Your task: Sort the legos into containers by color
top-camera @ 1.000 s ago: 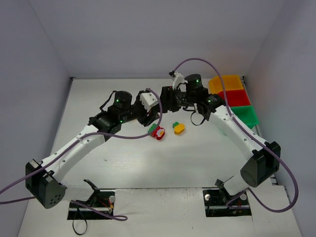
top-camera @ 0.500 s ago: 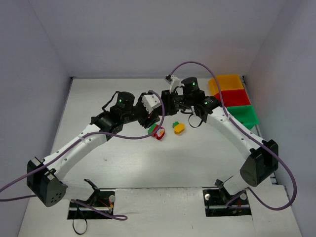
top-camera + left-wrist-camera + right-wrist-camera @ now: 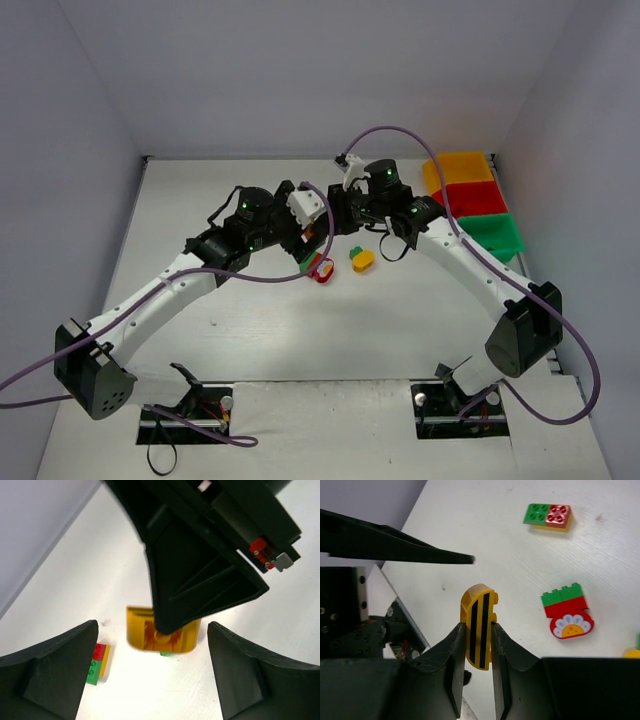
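My right gripper [image 3: 478,628] is shut on a yellow-orange brick with black stripes [image 3: 480,605] and holds it above the table. In the left wrist view this brick [image 3: 162,636] hangs under the right gripper's black fingers, between and beyond my left gripper's [image 3: 152,680] open, empty fingers. In the top view both grippers meet at mid table, left [image 3: 318,238], right [image 3: 338,214]. A green-and-red cluster with a flower piece [image 3: 320,267] and a yellow-and-green cluster [image 3: 362,260] lie just in front of them. A flat green, red and yellow piece [image 3: 547,516] lies apart on the table.
The yellow-orange bin [image 3: 460,167], red bin [image 3: 472,197] and green bin [image 3: 497,233] stand in a row at the right edge of the table. Purple cables loop over both arms. Grey walls close the table on three sides.
My right gripper has come down a little and closed on the striped brick. The left arm has opened its gripper wider.
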You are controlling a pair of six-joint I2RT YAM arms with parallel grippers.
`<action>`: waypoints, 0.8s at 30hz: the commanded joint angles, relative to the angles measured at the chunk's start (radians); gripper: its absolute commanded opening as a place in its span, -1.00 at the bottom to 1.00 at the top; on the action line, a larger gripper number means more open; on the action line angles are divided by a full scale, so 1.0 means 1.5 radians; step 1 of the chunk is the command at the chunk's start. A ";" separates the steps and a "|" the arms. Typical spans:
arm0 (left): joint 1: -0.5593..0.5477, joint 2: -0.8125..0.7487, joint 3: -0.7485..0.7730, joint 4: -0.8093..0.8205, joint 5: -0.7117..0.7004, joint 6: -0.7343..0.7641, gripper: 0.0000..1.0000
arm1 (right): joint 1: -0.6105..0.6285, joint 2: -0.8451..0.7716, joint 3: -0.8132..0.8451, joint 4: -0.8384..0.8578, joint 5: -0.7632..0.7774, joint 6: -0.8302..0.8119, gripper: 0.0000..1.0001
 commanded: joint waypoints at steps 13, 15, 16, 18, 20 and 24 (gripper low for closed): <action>0.013 -0.052 -0.030 -0.006 -0.267 -0.254 0.67 | -0.224 0.060 0.079 0.003 0.528 -0.020 -1.00; 0.013 -0.062 -0.031 -0.052 -0.291 -0.315 0.67 | -0.269 0.106 0.104 0.008 0.577 -0.010 -1.00; 0.013 -0.067 -0.030 -0.069 -0.293 -0.330 0.67 | -0.285 0.124 0.135 0.012 0.607 -0.007 -1.00; 0.013 -0.078 -0.031 -0.097 -0.301 -0.374 0.67 | -0.327 0.183 0.173 0.014 0.627 0.005 -1.00; 0.013 -0.097 -0.041 -0.127 -0.297 -0.389 0.67 | -0.349 0.222 0.234 0.016 0.632 0.013 -1.00; 0.013 -0.124 -0.059 -0.173 -0.304 -0.416 0.67 | -0.378 0.321 0.330 0.016 0.626 0.025 -1.00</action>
